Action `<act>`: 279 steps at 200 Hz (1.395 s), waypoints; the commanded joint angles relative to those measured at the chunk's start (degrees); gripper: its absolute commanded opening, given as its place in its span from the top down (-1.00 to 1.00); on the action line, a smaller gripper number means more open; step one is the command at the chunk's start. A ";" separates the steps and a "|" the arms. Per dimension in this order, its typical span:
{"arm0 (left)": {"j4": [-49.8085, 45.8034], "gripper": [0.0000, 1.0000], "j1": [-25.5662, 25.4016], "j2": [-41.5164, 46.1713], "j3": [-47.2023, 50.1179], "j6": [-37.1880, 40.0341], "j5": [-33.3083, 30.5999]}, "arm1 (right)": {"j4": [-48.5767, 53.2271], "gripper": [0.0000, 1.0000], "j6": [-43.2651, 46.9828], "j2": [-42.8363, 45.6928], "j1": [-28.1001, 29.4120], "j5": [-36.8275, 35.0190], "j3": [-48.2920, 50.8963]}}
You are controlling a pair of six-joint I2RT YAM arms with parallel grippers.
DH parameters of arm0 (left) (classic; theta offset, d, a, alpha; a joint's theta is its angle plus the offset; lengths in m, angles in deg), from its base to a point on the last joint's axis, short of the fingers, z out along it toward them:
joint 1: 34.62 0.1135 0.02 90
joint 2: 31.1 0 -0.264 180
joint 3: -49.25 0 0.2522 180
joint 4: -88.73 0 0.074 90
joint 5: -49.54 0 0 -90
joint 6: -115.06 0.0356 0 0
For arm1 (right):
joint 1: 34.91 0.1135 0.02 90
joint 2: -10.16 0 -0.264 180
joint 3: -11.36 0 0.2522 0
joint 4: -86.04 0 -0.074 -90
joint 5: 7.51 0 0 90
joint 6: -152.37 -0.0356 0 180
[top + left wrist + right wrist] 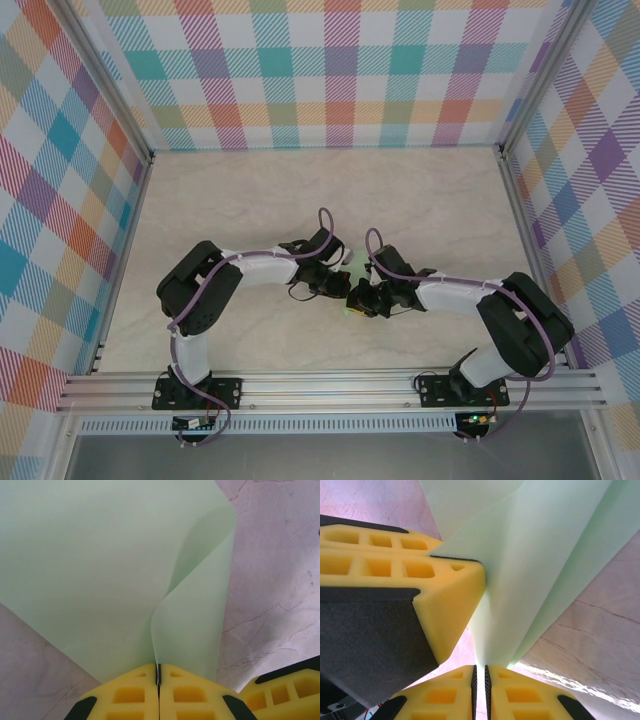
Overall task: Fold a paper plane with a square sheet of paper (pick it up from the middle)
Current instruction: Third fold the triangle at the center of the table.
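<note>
the left fingers (150, 692) are pressed together on a fold of the square sheet of paper (100, 570), and the right fingers (496, 682) are also almost together, with the same sheet just beyond their empty narrow gap. the two pairs stand just beside each other near the middle of the surface (280, 580), a little toward the near side. the pale-green sheet rises away from them in a soft bend and not in a sharp crease. we cannot tell whether its far edge touches the surface. we judge that the fold is only begun. the main danger is that both grips sit so near to thin paper: if the arms pull apart or twist unevenly, the sheet may tear or slide out of the left pinch. if it slides, the crease will fall away from the middle line and the plane will be crooked. the foam fingers may also bump each other.
</note>
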 commanded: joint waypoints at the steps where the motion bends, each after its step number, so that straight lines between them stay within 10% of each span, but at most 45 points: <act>1: 0.20 0.89 0.51 -1.60 -1.13 0.08 0.58 | 0.06 0.70 1.21 -0.21 0.11 0.50 -0.27; 279: -1.37 0.88 0.42 -0.79 -0.98 0.39 -1.43 | 2.55 0.70 2.09 1.36 -0.34 -1.11 -1.30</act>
